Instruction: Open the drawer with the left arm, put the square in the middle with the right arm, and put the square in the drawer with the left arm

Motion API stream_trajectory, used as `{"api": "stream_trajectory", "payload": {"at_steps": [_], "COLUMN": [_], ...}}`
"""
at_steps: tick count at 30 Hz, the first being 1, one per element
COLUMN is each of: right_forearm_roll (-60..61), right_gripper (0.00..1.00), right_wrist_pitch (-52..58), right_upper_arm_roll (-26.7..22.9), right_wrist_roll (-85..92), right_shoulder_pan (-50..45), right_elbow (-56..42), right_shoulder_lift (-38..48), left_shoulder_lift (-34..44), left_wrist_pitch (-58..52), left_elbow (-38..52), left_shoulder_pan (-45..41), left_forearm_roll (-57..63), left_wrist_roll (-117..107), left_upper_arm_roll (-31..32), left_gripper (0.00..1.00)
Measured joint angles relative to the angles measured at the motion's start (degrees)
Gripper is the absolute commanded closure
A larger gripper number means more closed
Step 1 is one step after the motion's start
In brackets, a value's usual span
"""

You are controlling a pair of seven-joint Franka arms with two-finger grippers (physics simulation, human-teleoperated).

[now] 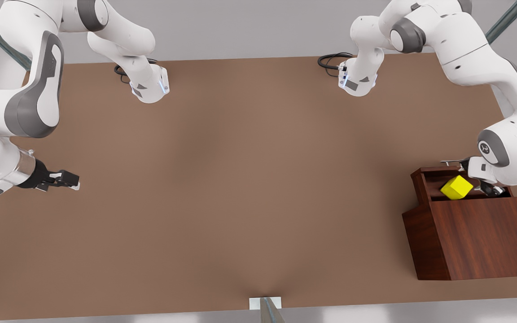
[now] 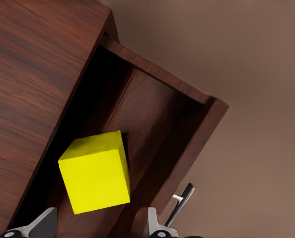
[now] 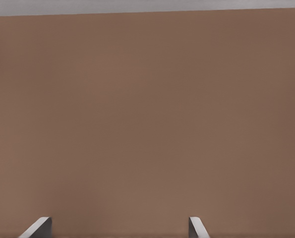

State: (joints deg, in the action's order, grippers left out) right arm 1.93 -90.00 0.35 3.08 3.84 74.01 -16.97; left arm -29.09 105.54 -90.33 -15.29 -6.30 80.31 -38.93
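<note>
We see the small bright yellow cube [image 1: 456, 187] lying inside the pulled-out tray [image 2: 152, 124] of the dark reddish-brown wood-grain box [image 1: 478, 237], at the front view's right. The left arm's black two-finger gripper [image 2: 95, 225] hangs just over it, fingers spread, not touching. The right arm's gripper [image 1: 71, 180] waits over bare brown tabletop [image 1: 240, 179], fingers apart.

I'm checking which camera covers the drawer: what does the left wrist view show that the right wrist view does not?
Left wrist view: the yellow square in the open drawer, with its silver handle, and the left gripper with its fingers apart. Right wrist view: the table's far edge against the grey background, and the right gripper, also open. Both: the bare brown tabletop.
</note>
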Motion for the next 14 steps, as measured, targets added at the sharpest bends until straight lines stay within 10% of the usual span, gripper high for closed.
{"api": "stream_trajectory", "payload": {"at_steps": [4, 9, 14], "right_forearm_roll": [-0.1, -0.1, -0.1], "right_gripper": [0.0, 0.0, 0.0], "right_wrist_pitch": [0.0, 0.0, -0.5], "right_upper_arm_roll": [0.0, 0.0, 0.0], "right_wrist_roll": [0.0, 0.0, 0.0], "right_shoulder_pan": [0.0, 0.1, 0.2], "right_elbow": [0.0, 0.0, 0.0], "right_shoulder_lift": [0.0, -0.1, -0.3], "left_shoulder_lift": [4.4, 11.3, 17.6], "left_wrist_pitch": [-4.0, -7.0, -2.9], "left_elbow": [6.2, 12.5, 6.7], "left_shoulder_pan": [-1.5, 11.6, 12.6], "left_forearm_roll": [-3.3, 0.3, 7.8], "left_wrist_roll": [-40.3, -74.5, -74.7], "left_upper_arm_roll": [2.5, 35.0, 40.7], "left_gripper": [0.0, 0.0, 0.0]}}
